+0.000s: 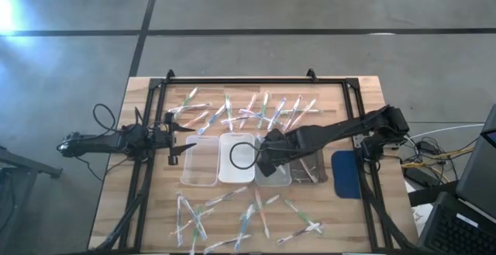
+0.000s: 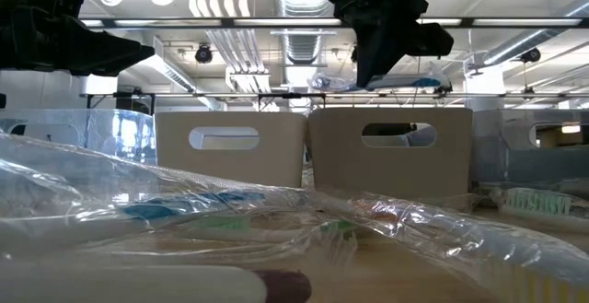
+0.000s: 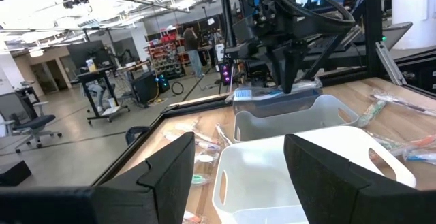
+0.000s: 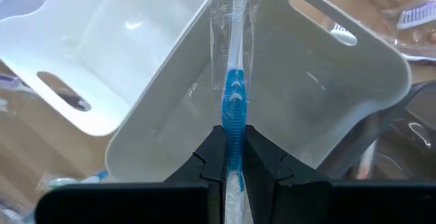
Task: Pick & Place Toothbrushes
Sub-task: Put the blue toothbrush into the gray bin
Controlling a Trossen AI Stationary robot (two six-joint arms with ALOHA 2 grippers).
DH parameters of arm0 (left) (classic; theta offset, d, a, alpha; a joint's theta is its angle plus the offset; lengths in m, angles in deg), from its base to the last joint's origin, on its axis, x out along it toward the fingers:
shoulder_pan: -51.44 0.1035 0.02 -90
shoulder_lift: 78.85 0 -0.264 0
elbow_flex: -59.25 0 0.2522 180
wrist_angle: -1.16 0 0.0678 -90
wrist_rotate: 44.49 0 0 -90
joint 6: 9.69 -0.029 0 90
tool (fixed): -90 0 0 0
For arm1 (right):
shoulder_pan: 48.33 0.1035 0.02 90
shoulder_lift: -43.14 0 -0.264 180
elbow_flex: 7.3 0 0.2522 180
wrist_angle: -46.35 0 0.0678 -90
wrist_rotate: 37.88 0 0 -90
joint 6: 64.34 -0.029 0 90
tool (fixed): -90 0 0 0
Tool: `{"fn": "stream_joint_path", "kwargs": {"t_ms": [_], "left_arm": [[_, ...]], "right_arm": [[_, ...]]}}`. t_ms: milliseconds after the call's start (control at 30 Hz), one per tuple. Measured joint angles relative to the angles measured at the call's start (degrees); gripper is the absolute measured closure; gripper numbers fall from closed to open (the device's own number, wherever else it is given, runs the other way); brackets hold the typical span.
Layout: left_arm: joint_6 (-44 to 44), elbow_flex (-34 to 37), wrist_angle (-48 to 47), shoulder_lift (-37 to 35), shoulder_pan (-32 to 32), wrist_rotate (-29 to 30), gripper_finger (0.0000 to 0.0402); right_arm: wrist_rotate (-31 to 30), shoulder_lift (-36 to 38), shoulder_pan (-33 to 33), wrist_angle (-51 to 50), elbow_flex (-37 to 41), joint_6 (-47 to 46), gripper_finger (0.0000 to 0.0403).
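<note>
Currently: Right Pincer Holding Blue Toothbrush Above a Tray

Currently the right pincer [image 4: 231,157] is gripping a wrapped blue toothbrush [image 4: 234,101] between its narrow fingers, and the brush is pointing forward from the fingertips. The pincer is hovering over a row of bins on the table [image 1: 147,100]. Directly beneath it, a grey tray [image 4: 272,108] is sitting empty, with no contact between brush and tray. Just beside that tray, on the side nearer the left arm, a white tray [image 4: 88,54] is lying, also empty. In the low view the brush is showing level under the right pincer, above the tray rims.

The left pincer [image 3: 238,166] is waiting with its fingers standing wide, holding nothing, and is facing the white tray across a clear tray.

Loose toothbrushes [image 1: 256,111] are lying scattered on the table on both sides of the tray row, well apart from either pincer. A blue pad [image 1: 346,174] is resting beyond the right pincer, near the table edge.
</note>
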Motion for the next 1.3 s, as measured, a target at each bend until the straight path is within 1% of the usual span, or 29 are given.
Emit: {"fn": "stream_joint_path", "kwargs": {"t_ms": [200,600,833,1100,1300], "left_arm": [[0.0,0.0,0.0,0.0,0.0,0.0,0.017],[0.0,0.0,0.0,0.0,0.1,0.0,0.017],[0.0,0.0,0.0,0.0,0.1,0.0,0.017],[0.0,0.0,0.0,0.0,0.0,0.0,0.017],[0.0,0.0,0.0,0.0,0.0,0.0,0.017]], "right_arm": [[0.0,0.0,-0.1,0.1,0.4,1.1,0.038],[1.9,-5.4,-1.7,0.0,0.6,2.8,0.038],[4.0,-6.3,-2.2,0.0,0.6,3.0,0.038],[4.1,-6.4,-2.3,0.2,0.6,3.0,0.038],[4.4,-6.4,-2.4,3.2,3.3,2.9,0.038]]}}
